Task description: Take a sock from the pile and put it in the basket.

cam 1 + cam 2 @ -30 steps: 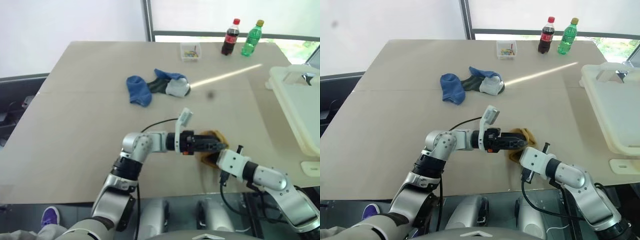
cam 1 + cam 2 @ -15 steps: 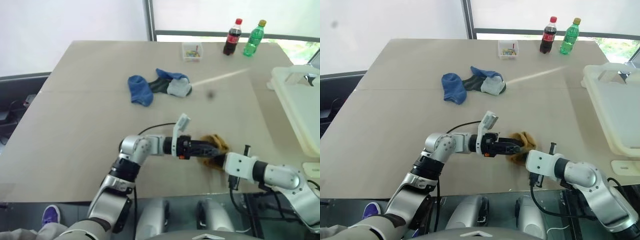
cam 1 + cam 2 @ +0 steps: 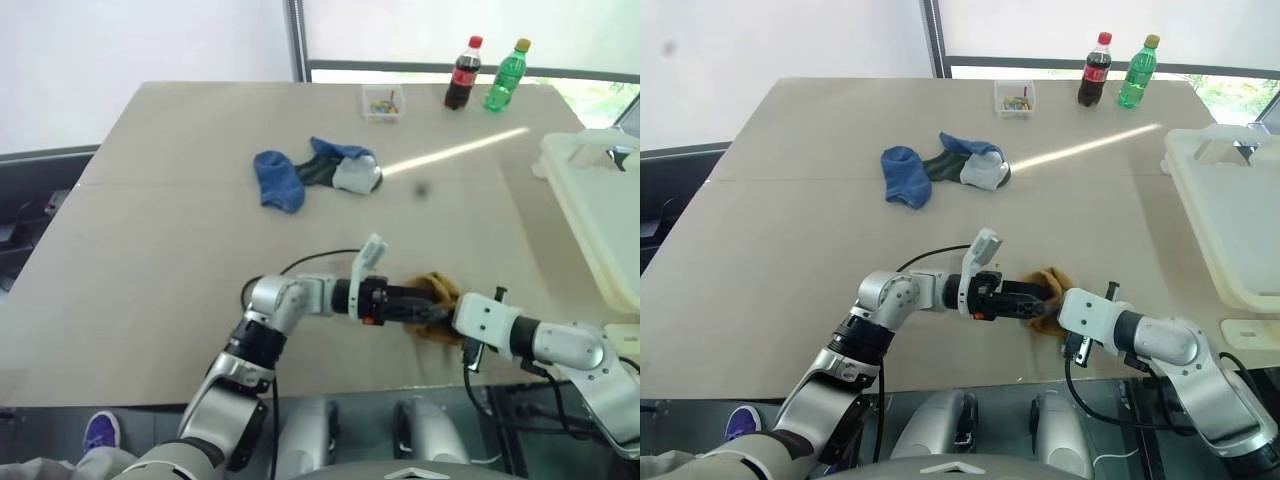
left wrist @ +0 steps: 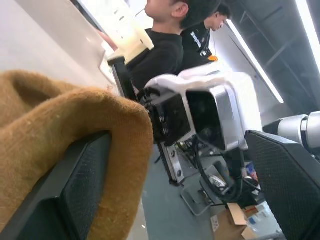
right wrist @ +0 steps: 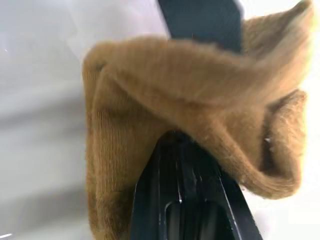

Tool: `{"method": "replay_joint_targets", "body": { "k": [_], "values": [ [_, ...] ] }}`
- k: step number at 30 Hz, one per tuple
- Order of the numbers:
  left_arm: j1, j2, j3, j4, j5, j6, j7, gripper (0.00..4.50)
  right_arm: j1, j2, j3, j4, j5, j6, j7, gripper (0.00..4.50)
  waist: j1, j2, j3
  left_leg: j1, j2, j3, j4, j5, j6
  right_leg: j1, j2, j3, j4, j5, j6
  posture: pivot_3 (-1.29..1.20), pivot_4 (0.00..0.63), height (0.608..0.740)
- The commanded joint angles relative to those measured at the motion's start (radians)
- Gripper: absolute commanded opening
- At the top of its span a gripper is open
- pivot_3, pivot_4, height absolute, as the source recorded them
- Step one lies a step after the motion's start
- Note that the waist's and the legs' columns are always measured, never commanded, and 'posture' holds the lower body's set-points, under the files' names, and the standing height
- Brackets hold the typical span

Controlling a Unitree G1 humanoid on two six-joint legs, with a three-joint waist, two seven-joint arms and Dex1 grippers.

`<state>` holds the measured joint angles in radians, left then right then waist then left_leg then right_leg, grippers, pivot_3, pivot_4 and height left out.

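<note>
- Right hand (image 3: 1058,318) is clamped on the mustard sock (image 3: 1045,292), fingers together with fabric bunched over them, near the front edge of the counter (image 3: 790,200).
- We see the left hand (image 3: 1040,297) pointing level toward the right hand, fingers spread wide; one finger (image 4: 75,190) sits under a fold of the same sock, the other stands clear of it.
- We can't tell if the sock is lifted off the counter or resting on it.
- We put the pile (image 3: 940,168) further back, mid-counter: a blue sock (image 3: 905,175) on its left side, a grey-white one (image 3: 980,175) touching dark and blue pieces.
- Basket (image 3: 1230,220), white, sits at the counter's right edge, well apart from the pile and both hands.
- Far edge: small clear box (image 3: 1014,97), cola bottle (image 3: 1089,70) and green bottle (image 3: 1135,72) side by side.
- People in dark tops show in the left wrist view (image 4: 165,45).
</note>
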<state>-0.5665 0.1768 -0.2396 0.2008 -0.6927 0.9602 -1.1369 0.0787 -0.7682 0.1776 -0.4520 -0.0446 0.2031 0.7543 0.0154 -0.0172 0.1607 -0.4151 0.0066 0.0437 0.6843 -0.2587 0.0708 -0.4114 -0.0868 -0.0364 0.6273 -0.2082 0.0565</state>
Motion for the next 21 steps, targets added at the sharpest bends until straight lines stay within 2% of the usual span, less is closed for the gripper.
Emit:
{"method": "replay_joint_targets", "body": {
  "k": [1,12,16,21],
  "values": [
    [-0.009,0.001,0.022,-0.029,-0.002,-0.019,0.004,4.5,0.014,0.003,0.007,0.102,-0.038,-0.069,-0.018,0.06,-0.001,0.0,0.0,0.0,0.0,0.0,0.0,0.0,0.0,0.0,0.0,0.0,0.0,0.0,0.0,0.0,0.15,0.732],
    [0.035,-0.003,0.013,-0.079,0.085,-0.15,0.092,4.5,0.052,0.025,-0.056,0.083,0.015,-0.123,-0.024,0.06,0.002,0.0,0.0,0.0,0.0,0.0,0.001,0.0,0.0,0.0,0.0,0.001,0.0,0.0,0.0,0.0,0.15,0.732],
    [0.033,-0.017,-0.056,-0.057,0.126,-0.193,0.06,4.5,0.074,0.023,-0.115,0.025,0.065,-0.107,-0.02,0.06,0.006,0.0,0.0,0.0,0.0,0.0,0.0,0.0,0.0,0.0,-0.001,0.0,0.0,0.0,0.0,0.0,0.15,0.732],
    [0.01,-0.044,-0.059,-0.027,0.135,-0.21,0.035,4.5,0.099,0.015,-0.175,-0.045,0.145,-0.061,0.012,0.06,0.005,0.0,0.0,-0.001,0.0,0.001,0.0,0.0,0.0,0.0,-0.001,0.0,0.0,0.0,0.0,0.0,0.15,0.732]
  ]
}}
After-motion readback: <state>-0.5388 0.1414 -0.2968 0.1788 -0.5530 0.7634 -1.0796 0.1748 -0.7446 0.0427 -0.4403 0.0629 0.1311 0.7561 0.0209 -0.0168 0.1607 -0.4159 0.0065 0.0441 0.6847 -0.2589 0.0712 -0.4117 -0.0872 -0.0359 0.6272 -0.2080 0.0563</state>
